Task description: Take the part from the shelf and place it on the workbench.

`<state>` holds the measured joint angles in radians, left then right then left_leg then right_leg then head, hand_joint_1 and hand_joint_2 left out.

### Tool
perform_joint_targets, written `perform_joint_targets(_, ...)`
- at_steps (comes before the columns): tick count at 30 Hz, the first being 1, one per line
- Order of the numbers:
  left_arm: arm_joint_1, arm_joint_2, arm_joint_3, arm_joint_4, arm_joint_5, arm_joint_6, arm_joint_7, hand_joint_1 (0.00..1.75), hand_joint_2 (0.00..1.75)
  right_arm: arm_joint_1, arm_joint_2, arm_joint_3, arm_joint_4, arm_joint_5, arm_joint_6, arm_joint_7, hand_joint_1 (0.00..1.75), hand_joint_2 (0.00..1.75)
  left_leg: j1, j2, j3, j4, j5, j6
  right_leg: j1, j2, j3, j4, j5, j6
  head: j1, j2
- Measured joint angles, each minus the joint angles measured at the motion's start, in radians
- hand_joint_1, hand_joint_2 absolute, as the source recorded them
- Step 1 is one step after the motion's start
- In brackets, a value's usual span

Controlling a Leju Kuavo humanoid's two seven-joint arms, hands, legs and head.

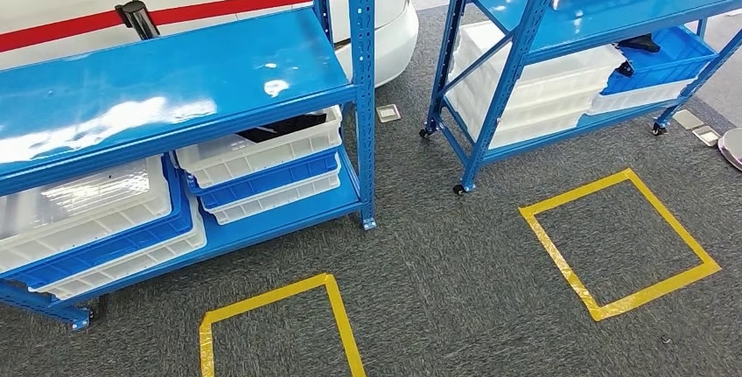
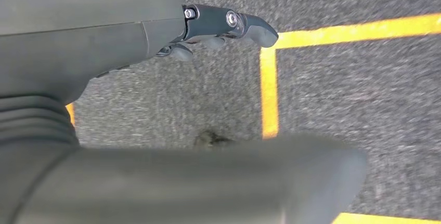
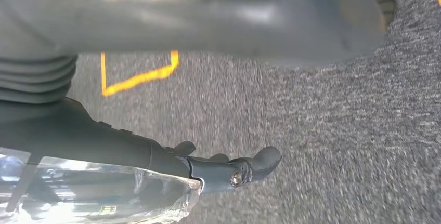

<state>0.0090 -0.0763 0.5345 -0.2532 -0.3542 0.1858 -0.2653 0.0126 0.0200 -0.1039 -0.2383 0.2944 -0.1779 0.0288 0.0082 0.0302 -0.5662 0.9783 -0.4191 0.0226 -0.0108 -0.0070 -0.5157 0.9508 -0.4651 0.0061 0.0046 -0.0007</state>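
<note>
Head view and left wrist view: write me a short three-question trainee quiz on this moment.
1. True or false: the left hand holds a black part.
2. What marks the carpet in front of the racks? A) yellow tape squares B) red cones C) white arrows
3. Fill in: the white bin with a dark part in it sits on the left rack's ____ shelf.

Key: 1 false, it holds nothing; 2 A; 3 lower.
</note>
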Motion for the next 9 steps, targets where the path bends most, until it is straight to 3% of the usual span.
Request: perform_joint_targets(9,0.054,0.025,-0.205,-0.052,0.145,-0.074,0.107,0.0,0.0,0.052,-0.006,0.026,-0.054,-0.12,0.072,-0.011,0.0,0.0,0.0,0.0,0.0,0.0,-0.001,0.0,0.0,0.0,-0.008,0.0,-0.001,0.0,0.0,0.0)
